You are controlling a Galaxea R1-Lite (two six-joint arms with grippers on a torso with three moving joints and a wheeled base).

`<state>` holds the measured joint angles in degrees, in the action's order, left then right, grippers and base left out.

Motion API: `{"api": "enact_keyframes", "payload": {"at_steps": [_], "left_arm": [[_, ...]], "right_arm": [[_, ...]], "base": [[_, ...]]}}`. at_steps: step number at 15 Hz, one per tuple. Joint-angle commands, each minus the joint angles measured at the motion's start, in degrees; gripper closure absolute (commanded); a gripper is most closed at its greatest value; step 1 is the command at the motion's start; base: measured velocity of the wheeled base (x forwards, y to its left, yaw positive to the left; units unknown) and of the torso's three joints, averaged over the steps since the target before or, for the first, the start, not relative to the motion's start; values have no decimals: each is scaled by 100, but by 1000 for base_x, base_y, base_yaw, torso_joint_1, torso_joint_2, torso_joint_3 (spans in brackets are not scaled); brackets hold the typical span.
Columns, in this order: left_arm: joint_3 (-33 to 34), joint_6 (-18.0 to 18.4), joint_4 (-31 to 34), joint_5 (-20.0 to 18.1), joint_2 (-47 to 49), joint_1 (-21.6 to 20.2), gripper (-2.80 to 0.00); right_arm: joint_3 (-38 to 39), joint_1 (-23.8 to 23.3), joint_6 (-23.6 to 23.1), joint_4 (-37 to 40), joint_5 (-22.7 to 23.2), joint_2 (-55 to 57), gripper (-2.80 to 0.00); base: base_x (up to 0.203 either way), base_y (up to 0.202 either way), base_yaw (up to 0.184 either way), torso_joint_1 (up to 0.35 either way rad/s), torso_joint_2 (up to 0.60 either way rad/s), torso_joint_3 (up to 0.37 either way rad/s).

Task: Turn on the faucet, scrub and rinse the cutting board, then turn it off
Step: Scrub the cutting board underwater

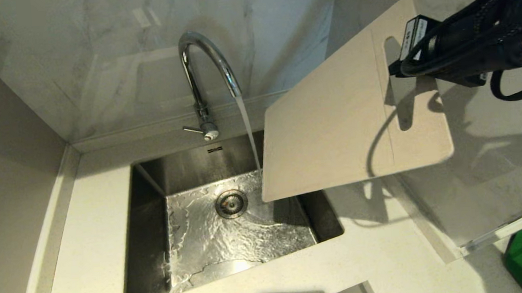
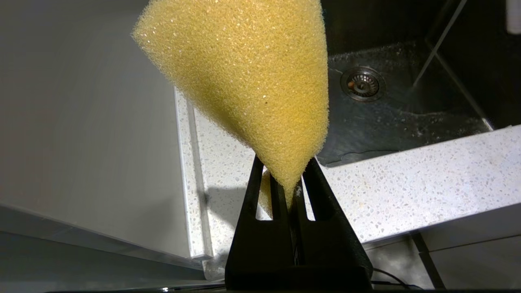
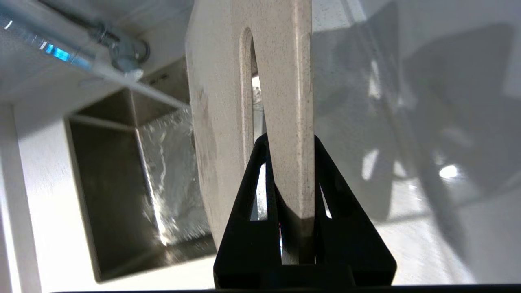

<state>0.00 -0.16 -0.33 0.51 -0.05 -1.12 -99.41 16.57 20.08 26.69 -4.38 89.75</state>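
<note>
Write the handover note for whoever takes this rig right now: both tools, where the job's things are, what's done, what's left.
Right tool: shut on the cutting board at its slot end, holding it tilted in the air, low corner over the sink, right beside the stream.
Left tool: shut on the yellow sponge, out of the head view, above the counter near the sink.
Faucet: running.
Done: water on, board and sponge picked up.
Left: scrub, rinse, shut off the faucet.

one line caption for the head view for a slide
Right tool holds the cutting board beside the faucet running into the sink.
</note>
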Motion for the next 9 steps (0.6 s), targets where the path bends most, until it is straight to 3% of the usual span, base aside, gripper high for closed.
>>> {"api": "enact_keyframes", "payload": {"at_steps": [1, 5, 9], "left_arm": [[9, -2, -2, 2, -21, 5, 0], [9, -2, -2, 2, -21, -2, 0], [9, 7, 7, 2, -21, -2, 0]], "right_arm": [[-57, 14, 245, -313, -73, 730, 0], [-544, 155, 1213, -578, -190, 1664, 0], [-744, 537, 1438, -914, -187, 2434, 0]], "base": [[0, 0, 0, 0, 0, 0], [0, 0, 0, 0, 0, 0], [0, 0, 0, 0, 0, 0]]}}
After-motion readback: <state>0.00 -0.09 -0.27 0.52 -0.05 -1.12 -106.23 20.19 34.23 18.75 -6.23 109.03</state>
